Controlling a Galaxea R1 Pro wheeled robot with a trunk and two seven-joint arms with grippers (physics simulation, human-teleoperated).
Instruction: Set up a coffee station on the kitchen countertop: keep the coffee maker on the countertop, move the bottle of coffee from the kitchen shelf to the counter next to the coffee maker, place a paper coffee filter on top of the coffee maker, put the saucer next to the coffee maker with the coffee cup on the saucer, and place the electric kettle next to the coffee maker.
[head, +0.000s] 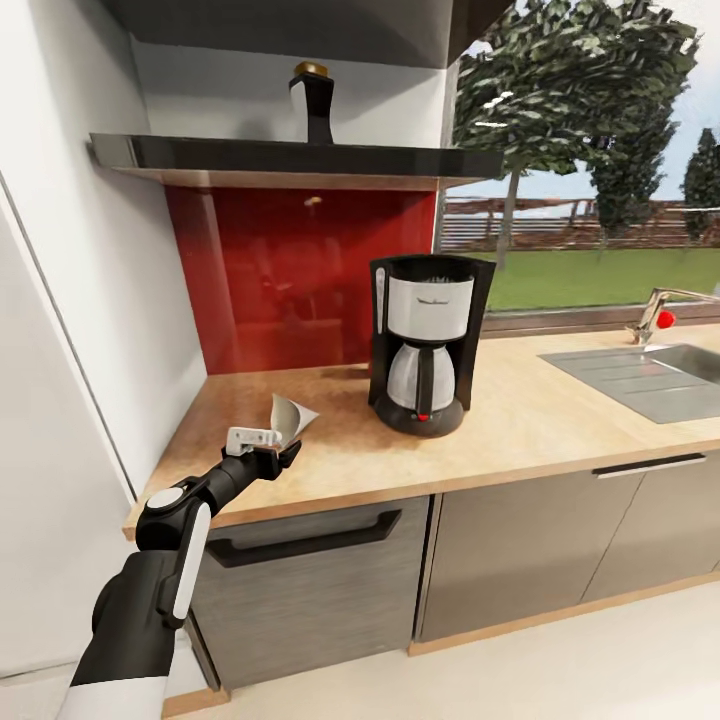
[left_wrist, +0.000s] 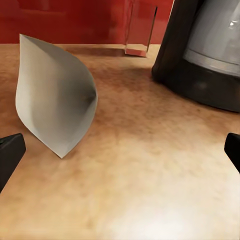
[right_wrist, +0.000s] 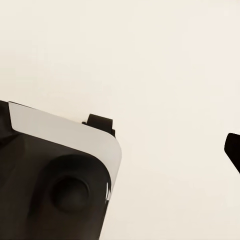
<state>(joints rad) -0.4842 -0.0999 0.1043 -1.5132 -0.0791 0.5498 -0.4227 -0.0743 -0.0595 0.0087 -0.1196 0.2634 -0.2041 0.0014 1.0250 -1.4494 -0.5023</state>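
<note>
The white paper coffee filter (head: 291, 414) stands on edge on the kitchen countertop (head: 520, 420), left of the coffee maker (head: 425, 345). My left gripper (head: 268, 450) is open just in front of the filter, near the counter's front edge. In the left wrist view the filter (left_wrist: 55, 100) sits ahead of the wide-apart fingertips (left_wrist: 9, 154), nearer to one of them, and my left gripper (left_wrist: 120, 152) holds nothing. The coffee maker (left_wrist: 205, 55) is beyond. The bottle of coffee (head: 314, 100) stands up on the dark kitchen shelf (head: 290, 155). My right gripper (right_wrist: 120, 150) hangs open over pale floor.
A red backsplash (head: 300, 280) backs the corner, and a white wall (head: 90, 300) closes the left side. A steel sink (head: 650, 378) and a faucet (head: 655, 315) lie at the right of the counter. Grey cabinet fronts (head: 520, 550) are below. Part of my own body (right_wrist: 55, 185) shows under the right wrist.
</note>
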